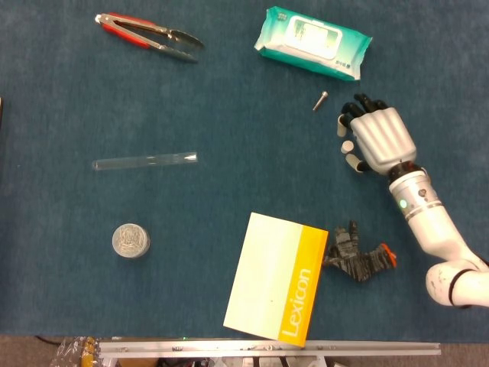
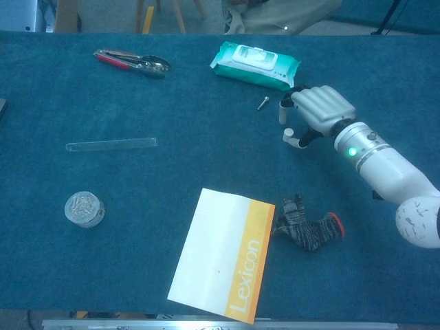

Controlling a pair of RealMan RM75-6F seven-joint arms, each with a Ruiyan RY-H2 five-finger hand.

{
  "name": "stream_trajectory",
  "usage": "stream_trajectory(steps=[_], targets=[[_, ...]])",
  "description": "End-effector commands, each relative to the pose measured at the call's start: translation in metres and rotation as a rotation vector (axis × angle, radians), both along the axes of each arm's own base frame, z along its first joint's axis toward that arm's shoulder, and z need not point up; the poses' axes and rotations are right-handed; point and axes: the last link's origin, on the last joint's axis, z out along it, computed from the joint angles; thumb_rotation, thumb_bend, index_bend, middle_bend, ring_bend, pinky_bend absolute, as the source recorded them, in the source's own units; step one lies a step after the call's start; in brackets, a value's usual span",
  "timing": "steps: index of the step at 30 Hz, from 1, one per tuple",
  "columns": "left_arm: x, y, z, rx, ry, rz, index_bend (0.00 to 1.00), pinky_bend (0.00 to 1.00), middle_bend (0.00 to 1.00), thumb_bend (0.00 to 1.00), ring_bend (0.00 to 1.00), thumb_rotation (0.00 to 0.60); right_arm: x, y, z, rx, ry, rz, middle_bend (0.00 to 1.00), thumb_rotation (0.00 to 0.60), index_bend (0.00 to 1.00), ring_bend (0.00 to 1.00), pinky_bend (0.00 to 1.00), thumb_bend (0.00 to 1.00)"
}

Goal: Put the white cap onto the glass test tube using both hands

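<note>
Your right hand down at the table top with fingers apart around the white cap, gripping nothing, screw and wipes pack lying nearby, glass test tube resting well apart on the table

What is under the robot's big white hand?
The small white cap peeks out beside the right hand's fingers on the blue table. Whatever lies beneath the palm is covered.

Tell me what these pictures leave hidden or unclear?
- The left hand: outside both views.
- Whether the right hand touches the white cap: its fingers crowd the cap in both views.
- The dark object at the left edge: cut off in both views.
- The print on the wipes pack: too small.
- The round tin: contents blurred.
</note>
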Motion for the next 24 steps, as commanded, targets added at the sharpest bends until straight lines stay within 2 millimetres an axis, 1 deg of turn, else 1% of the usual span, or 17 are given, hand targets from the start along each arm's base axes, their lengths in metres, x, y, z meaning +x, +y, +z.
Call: stream_trajectory(steps=[1,16,24], targets=[[-0.0001,0.0001,-0.0002,-0.001,0.000,-0.001,0.24,0.07,0.15,0.37,0.00,0.600,-0.0008,-0.0002,-0.0007,0.002,0.003,-0.003,0.27,0.600,0.46,0.13,0.27,0.19],[-0.0013,-0.0007,0.0011,0.002,0.004,0.003,0.23,0.07,0.14,0.37,0.00,0.600,-0.0027,-0.0014,-0.0044,0.010,0.011,-0.020,0.27,0.600,0.49,0.13,0.27,0.23],[-0.0021,-0.0006,0.0015,0.004,0.003,0.003,0.22,0.07,0.14,0.37,0.00,0.600,-0.0021,-0.0012,-0.0055,0.013,0.014,-0.024,0.27,0.600,0.51,0.13,0.27,0.24]])
